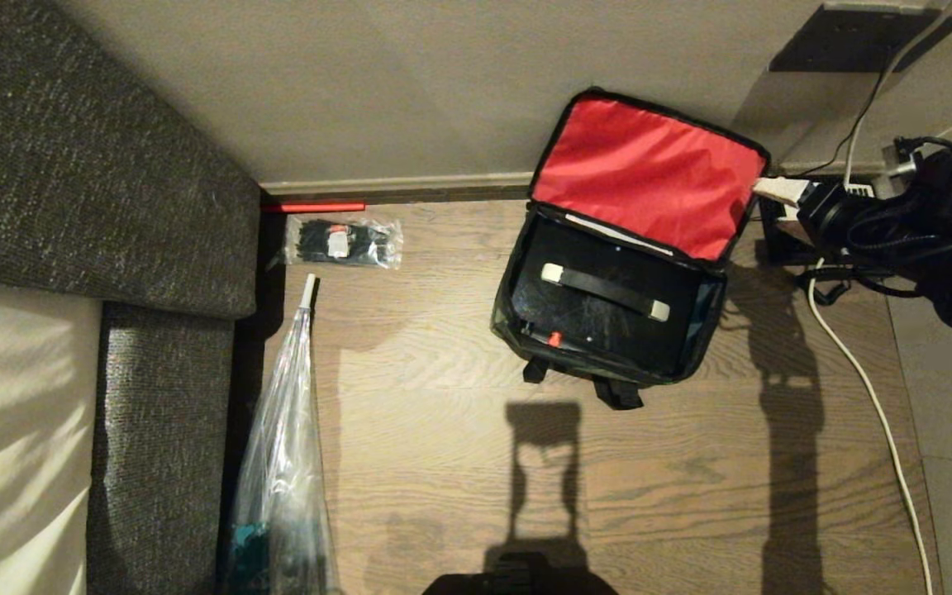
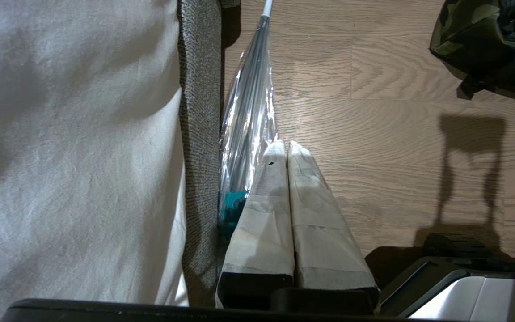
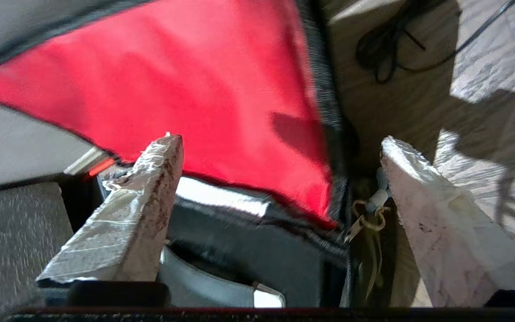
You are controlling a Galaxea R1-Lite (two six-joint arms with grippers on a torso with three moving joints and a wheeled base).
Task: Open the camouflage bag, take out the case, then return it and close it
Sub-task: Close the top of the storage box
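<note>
- Head view: the camouflage bag [image 1: 608, 330] sat open on the wooden floor [image 1: 443, 463] near the wall. Its red lid [image 1: 649, 173] stood up and leaned back against the wall. The case [image 1: 592, 306] lay flat inside the bag, black, with a strap handle across its top. The right end effector [image 1: 776, 194] was just beside the right edge of the lid, with its dark arm reaching in from the right. A small clear packet of cable ties [image 1: 344, 242] lay well to the left of the bag. A folded umbrella [image 1: 286, 463] in a clear sleeve lay beside the grey sofa [image 1: 96, 149]. A white cable [image 1: 873, 397] ran across the floor on the right
- Left wrist view: the left end effector [image 2: 283, 150] had its two taped fingers pressed together, holding nothing. It hung above the floor, next to the umbrella and the sofa, well apart from the bag
- Right wrist view: the right end effector [image 3: 280, 147] had its fingers spread wide apart, with nothing between them. The red lid filled the space beyond them, and its black zipper edge [image 3: 329, 134] ran between the fingers. A zipper pull [image 3: 367, 214] hung close to one finger
</note>
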